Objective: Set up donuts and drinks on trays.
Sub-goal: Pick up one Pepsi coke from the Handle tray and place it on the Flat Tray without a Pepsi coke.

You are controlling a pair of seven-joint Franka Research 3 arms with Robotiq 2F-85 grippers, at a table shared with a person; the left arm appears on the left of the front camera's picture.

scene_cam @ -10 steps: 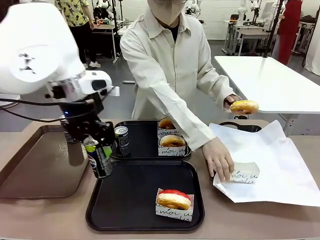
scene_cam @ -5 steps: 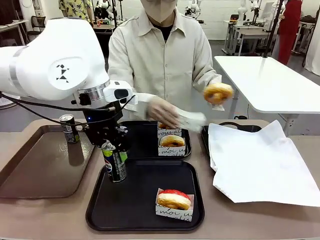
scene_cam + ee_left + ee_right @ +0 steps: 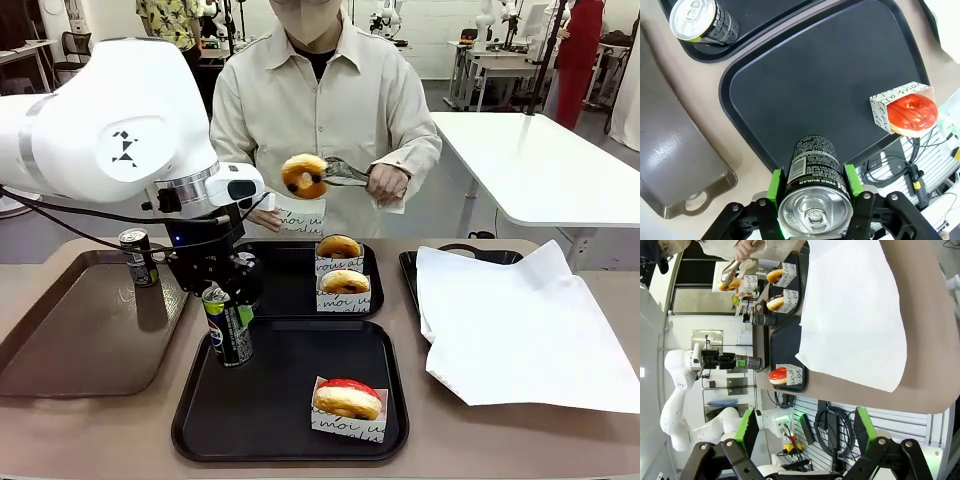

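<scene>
**Can held over the near tray**

The near black tray (image 3: 290, 395) lies directly below the left end effector (image 3: 812, 187), whose pads are closed on a dark soda can (image 3: 815, 172) held upright above the tray's left edge. A red-iced donut (image 3: 912, 112) sits well off toward the tray's near right corner. The right end effector (image 3: 805, 432) is seen spread wide, holding nothing.

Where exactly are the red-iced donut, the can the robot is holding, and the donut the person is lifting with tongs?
red-iced donut (image 3: 349, 397): front view, on its red icing.
held can (image 3: 814, 165): left wrist view, on the printed side between the green pads.
lifted donut (image 3: 303, 176): front view, on its golden ring, gripped by tongs.
</scene>
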